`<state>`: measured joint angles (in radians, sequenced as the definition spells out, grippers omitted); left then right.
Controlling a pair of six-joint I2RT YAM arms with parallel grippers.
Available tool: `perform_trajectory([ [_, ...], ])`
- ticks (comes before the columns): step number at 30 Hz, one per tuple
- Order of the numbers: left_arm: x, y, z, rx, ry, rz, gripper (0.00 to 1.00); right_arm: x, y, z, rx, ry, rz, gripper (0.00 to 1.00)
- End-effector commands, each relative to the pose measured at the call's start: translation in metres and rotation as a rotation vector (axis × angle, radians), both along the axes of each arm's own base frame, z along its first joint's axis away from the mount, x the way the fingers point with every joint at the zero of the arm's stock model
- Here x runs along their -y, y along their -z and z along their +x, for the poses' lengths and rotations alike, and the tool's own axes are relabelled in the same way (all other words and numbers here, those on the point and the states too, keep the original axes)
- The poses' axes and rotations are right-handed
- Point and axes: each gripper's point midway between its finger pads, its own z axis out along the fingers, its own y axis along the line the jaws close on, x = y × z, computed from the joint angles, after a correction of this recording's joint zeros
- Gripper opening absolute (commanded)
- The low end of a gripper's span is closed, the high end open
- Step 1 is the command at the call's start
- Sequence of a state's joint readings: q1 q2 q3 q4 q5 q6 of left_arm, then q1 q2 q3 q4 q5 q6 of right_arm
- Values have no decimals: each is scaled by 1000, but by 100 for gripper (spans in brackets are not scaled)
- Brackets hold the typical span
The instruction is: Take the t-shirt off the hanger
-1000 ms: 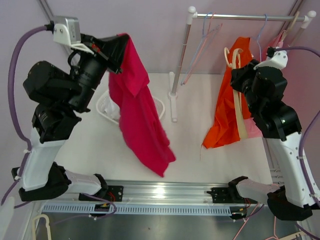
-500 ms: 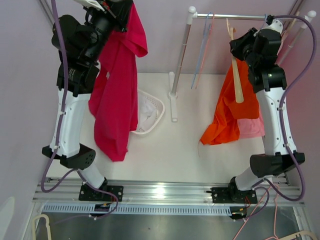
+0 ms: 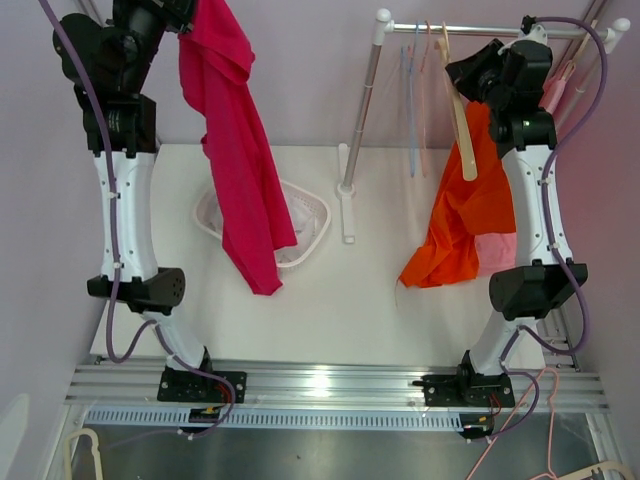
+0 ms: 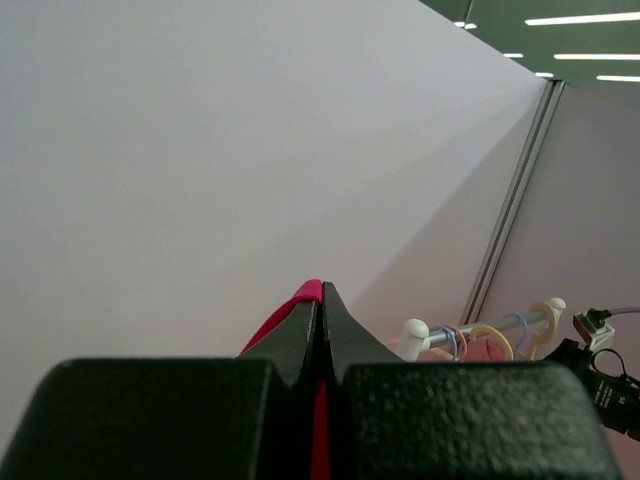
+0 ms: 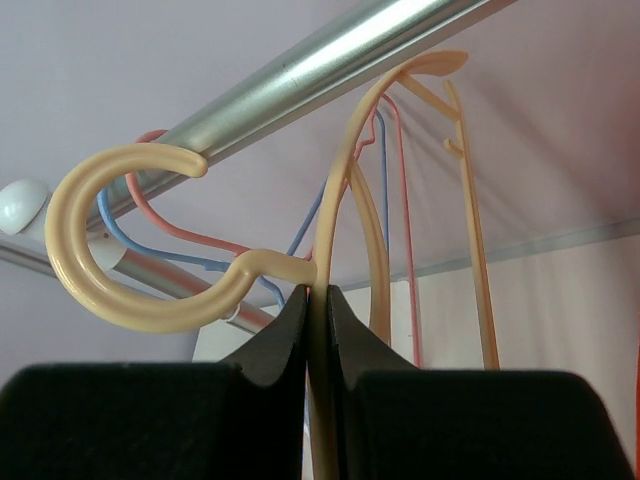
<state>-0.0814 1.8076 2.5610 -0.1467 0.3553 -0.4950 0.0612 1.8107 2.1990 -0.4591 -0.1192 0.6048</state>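
The crimson t-shirt (image 3: 240, 170) hangs free from my left gripper (image 3: 186, 12), which is raised high at the far left and shut on its top edge. The shirt's lower end dangles over the white basket (image 3: 316, 214). In the left wrist view the fingertips (image 4: 321, 291) pinch red fabric (image 4: 296, 305). My right gripper (image 3: 460, 78) is shut on the neck of a bare cream hanger (image 3: 463, 125), held up by the rail (image 3: 480, 33). In the right wrist view my right gripper (image 5: 320, 292) clamps the cream hanger (image 5: 112, 255), whose hook curls just under the metal rail (image 5: 330, 70).
An orange garment (image 3: 470, 215) and a pink one (image 3: 500, 255) hang beside the right arm. Thin blue and pink wire hangers (image 3: 412, 100) hang on the rail. The rack's upright pole (image 3: 360, 120) stands at mid-table just right of the basket.
The left arm has risen further and carried the t-shirt further out, over the basket. The right arm has moved the cream hanger towards the rail.
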Motion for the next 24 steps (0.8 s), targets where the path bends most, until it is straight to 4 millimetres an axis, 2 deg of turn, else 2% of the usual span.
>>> perform_trajectory([
  [1,3,-30,-24,115,102,-39,0,0,-48,-3,150,-15,25,0],
  [4,12,-43,-44,171,140,-37,1,4,-52,1,160,-9,32,0],
  [6,20,-55,-67,213,178,-30,1,6,-54,5,172,-14,39,0],
  [7,30,-59,-79,249,209,-17,0,8,-53,7,172,-11,42,0],
  [8,33,-67,-97,294,211,1,0,12,-52,9,173,-5,43,0],
  [10,38,-77,-115,352,218,3,1,14,-49,16,171,-5,61,0],
  [12,35,-77,-111,356,190,-5,1,14,-43,22,147,-14,80,0],
  [14,28,-72,-90,335,132,-18,1,12,-36,31,129,-21,84,0],
  [15,29,-61,-67,311,114,-18,1,11,-32,33,121,-28,86,0],
  [17,20,-49,-33,274,60,-52,1,10,-24,37,103,-30,90,0],
  [18,19,-27,5,214,46,-62,1,11,-21,38,95,-32,90,0],
  [20,1,-1,47,98,2,-126,1,9,-19,37,86,-40,86,0],
  [21,-3,39,82,-39,-13,-134,1,8,-16,37,76,-43,85,0],
  [22,-7,70,107,-136,-33,-141,1,7,-14,36,70,-49,84,0],
  [23,-10,97,123,-223,-63,-136,1,7,-13,36,71,-54,82,0],
  [24,-11,140,139,-367,-90,-124,1,6,-11,32,64,-58,81,0],
])
